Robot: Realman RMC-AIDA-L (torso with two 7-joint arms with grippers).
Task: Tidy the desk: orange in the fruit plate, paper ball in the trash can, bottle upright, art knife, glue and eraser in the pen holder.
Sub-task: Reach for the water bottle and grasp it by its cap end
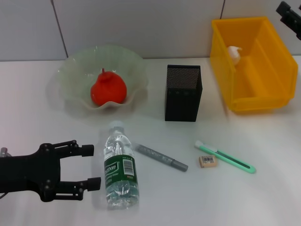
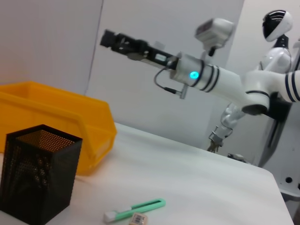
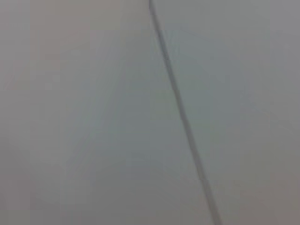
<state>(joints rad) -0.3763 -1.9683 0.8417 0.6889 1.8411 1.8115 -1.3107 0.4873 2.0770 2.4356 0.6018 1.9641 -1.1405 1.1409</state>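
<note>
Reaching for the clear plastic green-labelled bottle (image 1: 121, 167) lying flat near the front edge — left gripper (image 1: 89, 165) spread wide just beside it; next, close on it and stand it upright. Right gripper (image 1: 289, 14) raised by the yellow plastic trash can (image 1: 256, 96), fingers unclear.

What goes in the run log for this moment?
orange in fruit plate | paper ball in trash can | bottle lying | left gripper open beside it

The surface (image 1: 244, 197) is viewed from above and in front by the head camera. A low, sideways view across it is given by the left wrist camera; the pen holder (image 1: 183, 93) (image 2: 38, 176) and trash can (image 1: 254, 66) (image 2: 61, 126) are shared. Only blank wall is faced, closely, by the right wrist camera.
</note>
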